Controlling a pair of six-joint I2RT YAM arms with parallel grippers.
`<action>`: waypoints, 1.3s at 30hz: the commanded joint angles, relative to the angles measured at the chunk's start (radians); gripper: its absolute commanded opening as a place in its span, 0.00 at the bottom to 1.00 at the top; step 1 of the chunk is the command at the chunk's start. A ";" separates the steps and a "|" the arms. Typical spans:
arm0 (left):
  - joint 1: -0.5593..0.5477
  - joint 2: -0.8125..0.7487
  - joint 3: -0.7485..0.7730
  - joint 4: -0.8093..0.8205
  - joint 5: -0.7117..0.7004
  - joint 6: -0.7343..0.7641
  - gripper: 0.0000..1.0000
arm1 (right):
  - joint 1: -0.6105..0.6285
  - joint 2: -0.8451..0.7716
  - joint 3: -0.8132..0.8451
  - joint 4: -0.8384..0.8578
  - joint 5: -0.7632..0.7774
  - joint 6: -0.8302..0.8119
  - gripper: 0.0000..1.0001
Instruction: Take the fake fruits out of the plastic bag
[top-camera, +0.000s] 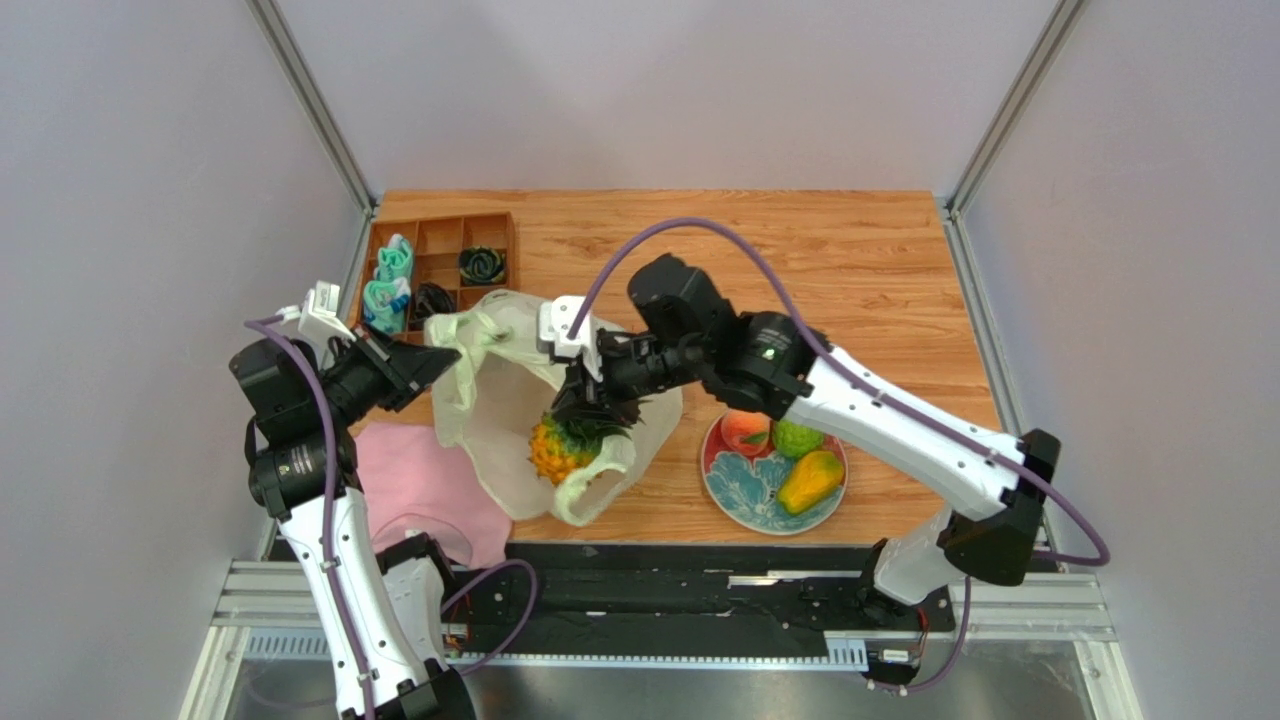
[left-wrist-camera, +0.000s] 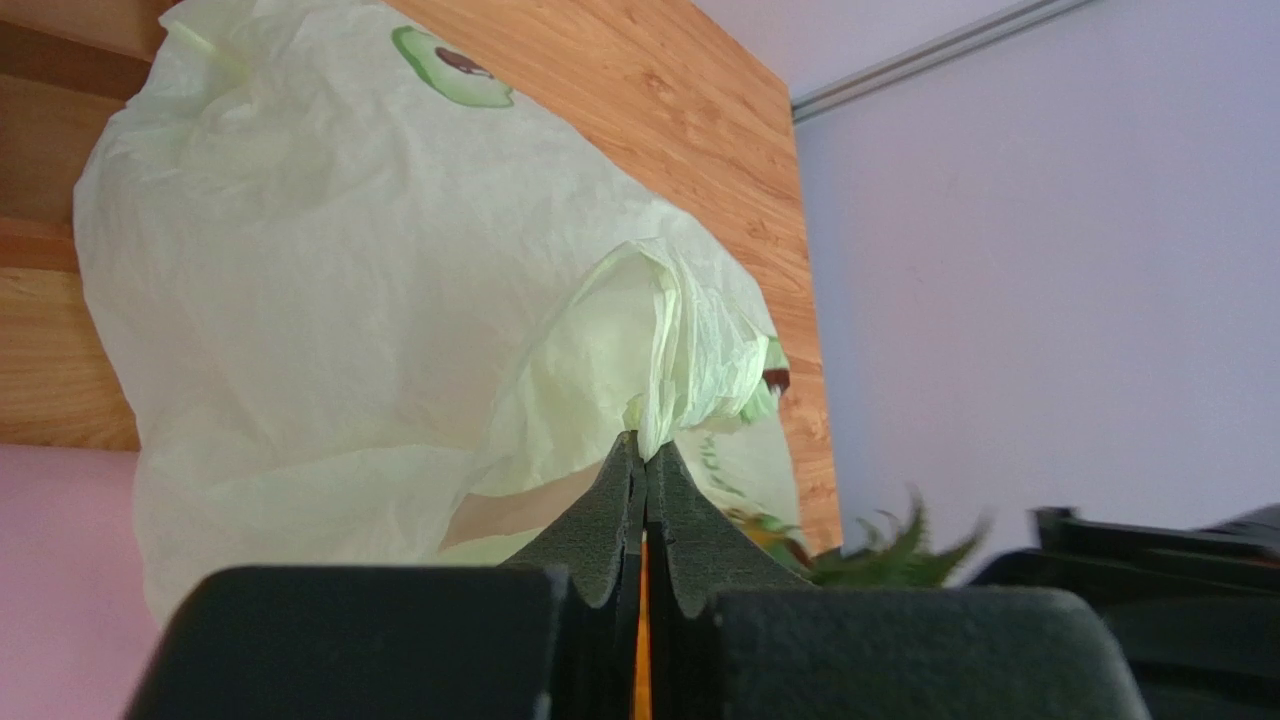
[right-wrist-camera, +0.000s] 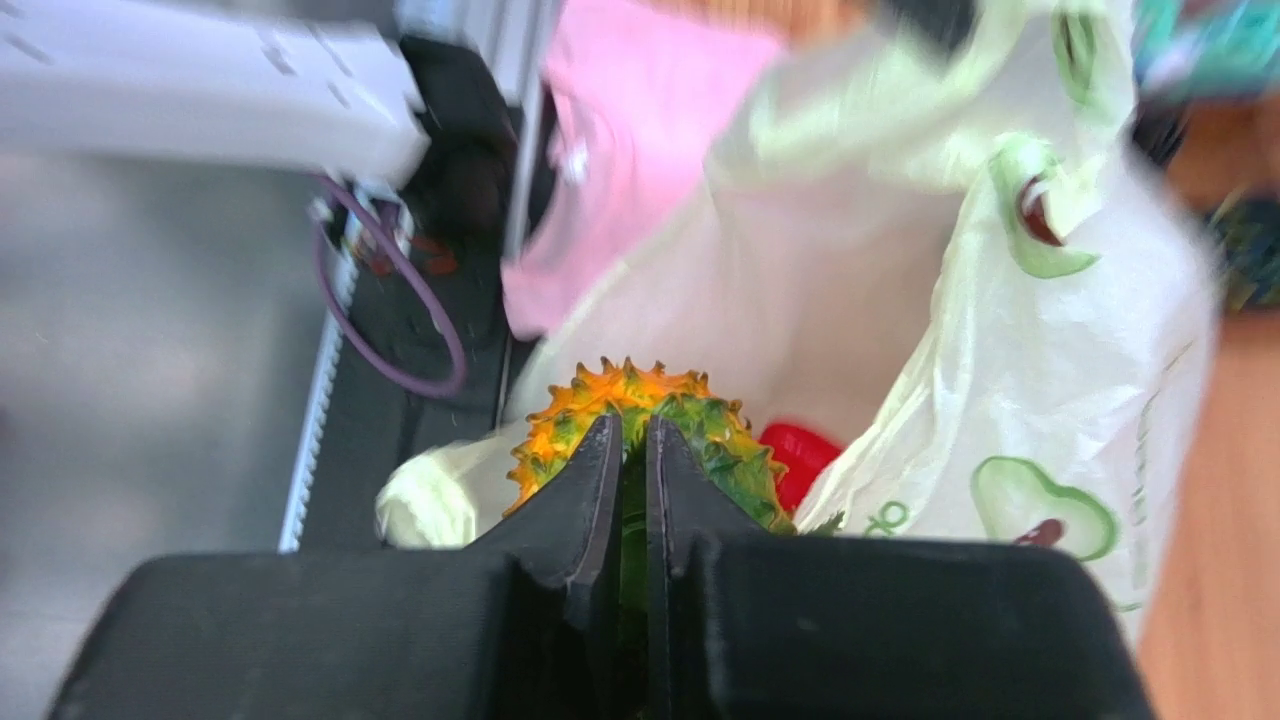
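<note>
- Firstly, the left jaws are pressed together on a bunched fold of the plastic bag (left-wrist-camera: 376, 300), which billows outward just past their tips.
- The right jaws stand narrow, pinching the dark green crown of the pineapple (right-wrist-camera: 646, 428). Its spiky orange-and-green body sits directly beyond their tips, in the bag's open mouth.
- Beside the pineapple, a little farther from the right jaws, a glossy red piece (right-wrist-camera: 796, 455) lies inside the bag.
- Between the two pairs of jaws the bag's pale, avocado-printed wall spreads over the counter (top-camera: 842, 270).
- On the side of the right jaws away from the bag, a flower-patterned plate (top-camera: 736, 503) carries the peach (top-camera: 744, 432), the bumpy green ball (top-camera: 796, 438) and the mango (top-camera: 812, 480), all well apart from either pair of jaws.
- Near the left jaws, toward the arm bases, a pink cloth (top-camera: 428, 480) lies flat, its edge beneath the bag.
- Beyond the left jaws, at the counter's far corner, a wooden compartment tray (top-camera: 443, 255) holds small items.
</note>
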 joint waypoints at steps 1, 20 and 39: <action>-0.004 0.003 0.005 0.033 0.020 -0.028 0.00 | 0.005 -0.051 0.168 -0.036 -0.178 0.045 0.00; -0.004 0.037 0.013 0.075 0.073 -0.068 0.00 | 0.036 0.010 -0.010 0.704 0.207 0.255 0.00; 0.022 0.187 0.019 0.334 0.319 -0.231 0.00 | -0.077 0.202 -0.111 1.096 0.024 0.757 0.00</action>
